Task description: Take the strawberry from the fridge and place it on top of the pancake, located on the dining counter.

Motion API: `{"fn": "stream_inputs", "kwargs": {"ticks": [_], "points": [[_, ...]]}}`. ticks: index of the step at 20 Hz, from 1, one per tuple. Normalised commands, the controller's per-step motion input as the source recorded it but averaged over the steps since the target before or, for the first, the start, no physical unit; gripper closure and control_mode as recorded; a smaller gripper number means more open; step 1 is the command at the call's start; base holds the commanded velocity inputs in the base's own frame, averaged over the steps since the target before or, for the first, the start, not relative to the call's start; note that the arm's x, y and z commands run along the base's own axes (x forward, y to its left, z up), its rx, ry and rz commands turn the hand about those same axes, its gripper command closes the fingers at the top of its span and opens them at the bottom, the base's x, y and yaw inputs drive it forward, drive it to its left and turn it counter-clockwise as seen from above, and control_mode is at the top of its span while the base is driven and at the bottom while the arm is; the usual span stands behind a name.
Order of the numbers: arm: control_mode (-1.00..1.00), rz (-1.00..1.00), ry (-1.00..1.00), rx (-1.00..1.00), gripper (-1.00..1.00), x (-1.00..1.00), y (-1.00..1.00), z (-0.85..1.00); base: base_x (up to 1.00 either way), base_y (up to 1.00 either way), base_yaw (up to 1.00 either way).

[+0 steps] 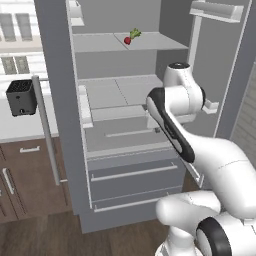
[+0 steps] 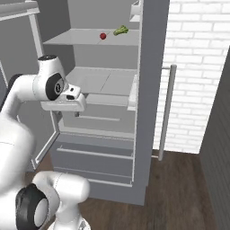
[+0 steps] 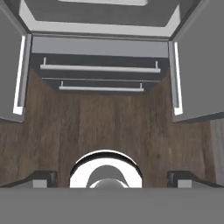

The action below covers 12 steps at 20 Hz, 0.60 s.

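- Fridge (image 1: pixel 130 150) stands with both doors swung wide; two lower drawers closed, pale shelves exposed.
- Strawberry (image 1: pixel 128 40) lies on the upper shelf (image 1: pixel 150 42), a little back from its front edge. Left base view: red body with a separate green item up and to the right. Right base view: red berry (image 2: pixel 103 36) with a green leafy bit just beside it, looking slightly apart; that is a separate item.
- Gripper (image 3: pixel 112 177) points down toward the wood floor (image 3: pixel 109 122) in front of the drawers; fingertips (image 3: pixel 43 177) sit at the far sides of the hand view, so the jaws are spread wide with nothing between them.
- Handling judgement: berry is tiny, light, soft-skinned, roundish, likely to roll or squash. Best hold is across the red body at its widest part; close gently.
- View differences: base views show the berry, the shelves and the arm folded at mid-shelf height, well below the berry. Hand view gives the drawer handles (image 3: pixel 99 68), the door edges and the floor.
- Left base view adds a black toaster (image 1: pixel 21 97) on the wall counter; right base view adds a white brick wall (image 2: pixel 197 67).
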Motion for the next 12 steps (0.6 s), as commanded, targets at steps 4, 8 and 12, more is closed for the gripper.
{"fn": "stream_inputs", "kwargs": {"ticks": [4,8,12], "points": [[-1.0,0.02,-0.16,0.04,-1.0,-0.71,-0.01,0.03,0.0,0.0,0.0],[-1.0,0.0,0.0,0.05,-1.0,-0.48,-0.02,-0.06,0.0,0.0,0.0],[-1.0,0.0,0.0,0.06,-1.0,-0.36,0.0,-0.13,0.0,0.0,0.0]]}}
